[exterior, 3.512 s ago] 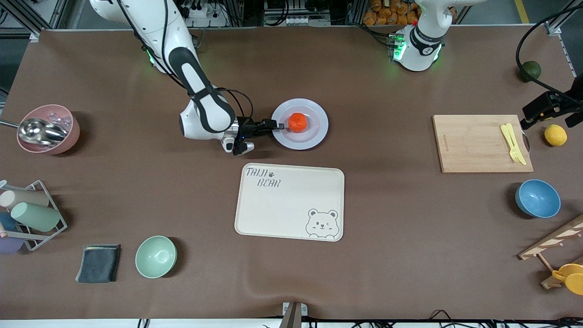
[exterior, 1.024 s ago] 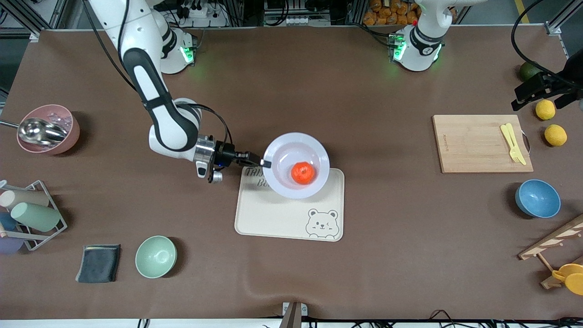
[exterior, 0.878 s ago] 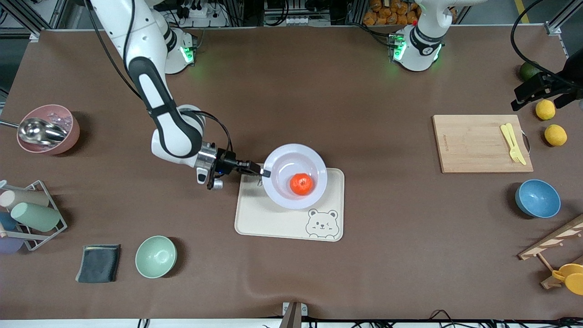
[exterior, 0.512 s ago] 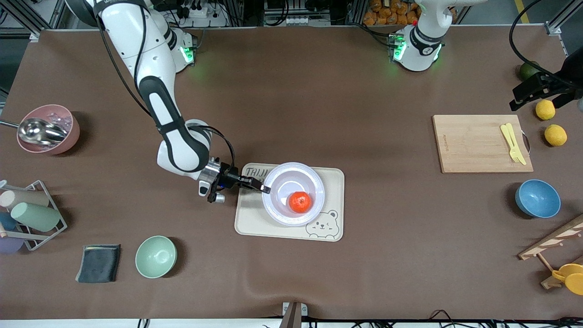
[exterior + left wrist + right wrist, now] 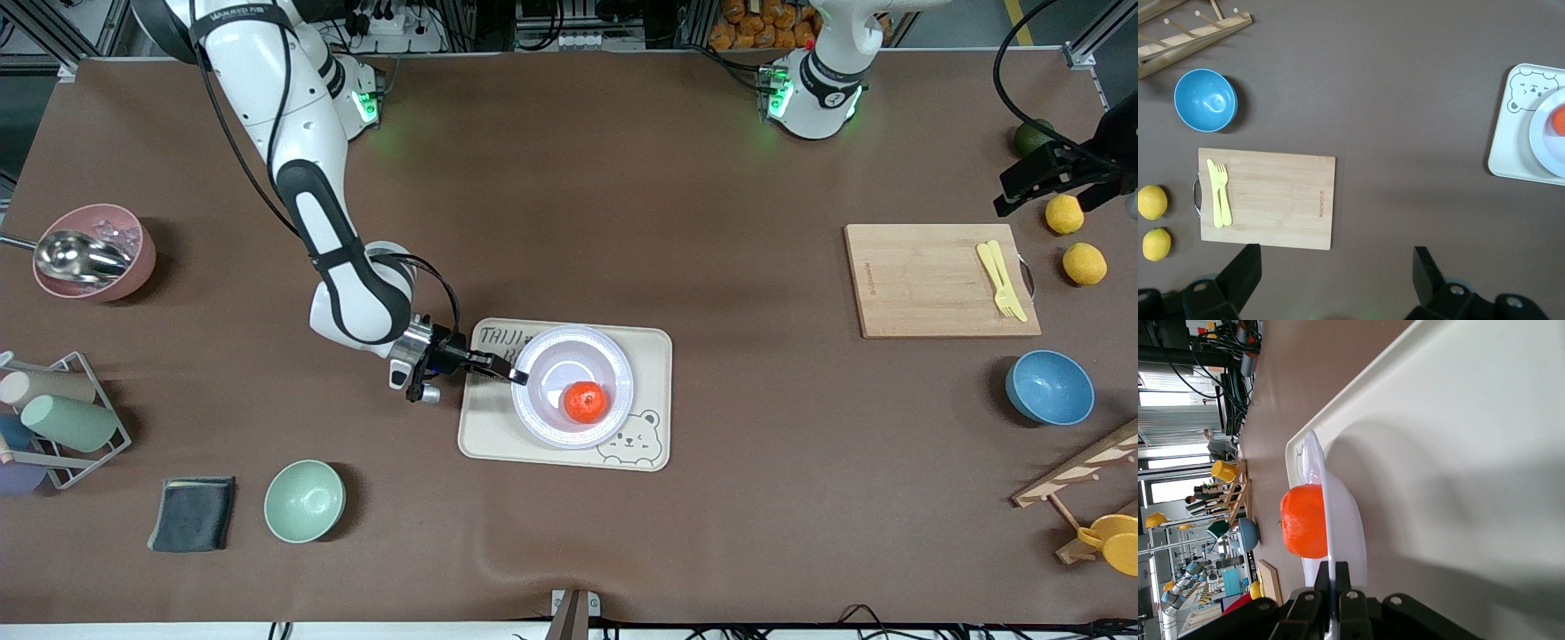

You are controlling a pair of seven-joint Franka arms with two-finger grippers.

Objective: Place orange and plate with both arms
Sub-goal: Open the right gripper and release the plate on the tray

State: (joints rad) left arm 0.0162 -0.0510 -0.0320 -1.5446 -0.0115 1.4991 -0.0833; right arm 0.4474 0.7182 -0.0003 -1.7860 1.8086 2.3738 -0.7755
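The right arm reaches down low with its claw (image 5: 518, 377) pinched tight, while the left arm waits raised, its claw (image 5: 1335, 270) spread wide at its own end of the surface

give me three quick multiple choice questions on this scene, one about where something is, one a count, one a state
1. Where is the plate?
A. on the cutting board
B. over the bear-print tray
C. in the green bowl

2. How many lemons lie near the cutting board?
A. two
B. four
C. none

3. What is the right hand doing?
A. hanging open over the table
B. holding a fork
C. shut on the plate's rim

Answers: 1 B, the plate with the orange in it sits within the tray's outline. 2 A, two lemons show at the left arm's end. 3 C, its fingers pinch the rim in the right wrist view.
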